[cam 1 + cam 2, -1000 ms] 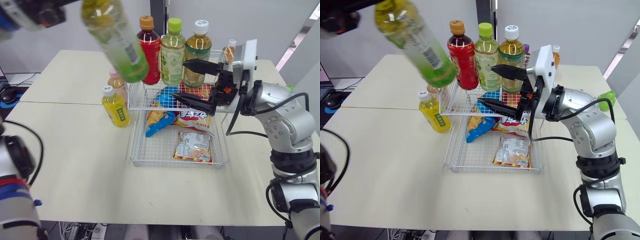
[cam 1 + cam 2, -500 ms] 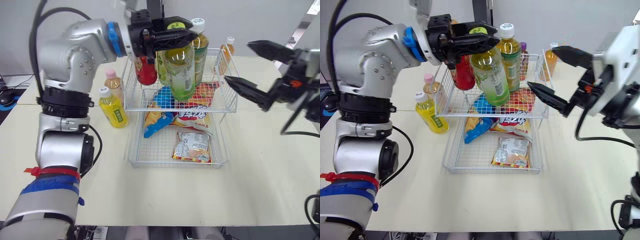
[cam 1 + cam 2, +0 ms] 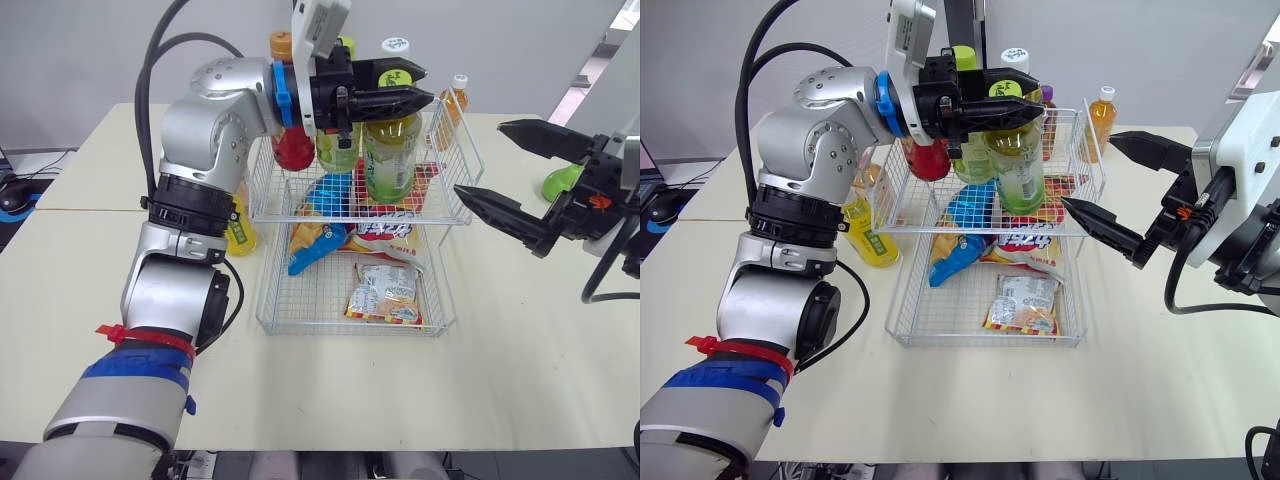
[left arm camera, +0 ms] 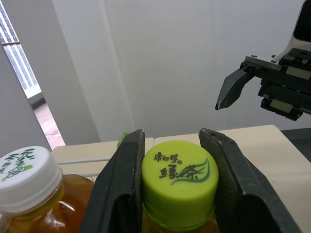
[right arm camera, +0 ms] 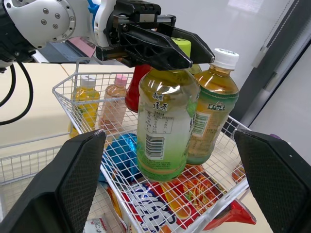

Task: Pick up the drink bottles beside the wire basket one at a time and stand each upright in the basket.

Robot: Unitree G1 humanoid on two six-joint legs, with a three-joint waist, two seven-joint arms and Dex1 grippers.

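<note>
Gripping the green tea bottle [image 3: 390, 155] by its green cap with the left gripper [image 3: 412, 86]. Hangs upright straight below the fingers, inside the wire basket [image 3: 463, 152] upper tier, just beside the white-capped tea bottle [image 5: 214, 111]. Holding the right gripper [image 3: 480, 157] splayed, well apart. Probably just lower and let go.

A green tea bottle [image 3: 390, 150] with a lime cap and pale liquid hangs near upright in the raised far tier of the white wire basket [image 3: 350, 330]. The left gripper [image 3: 427, 85] pinches its cap. Its base may rest on the mesh, though that is hard to tell. At its 11 o'clock stands an amber tea bottle [image 5: 214, 111], and at 9 o'clock a second green bottle [image 3: 975, 160] and a red bottle [image 3: 293, 148]. Outside the basket, at its 9 o'clock, stand a yellow bottle [image 3: 865, 235] and a pink-capped bottle [image 5: 115, 104]. A small orange bottle [image 3: 1100, 110] stands at 1 o'clock.
</note>
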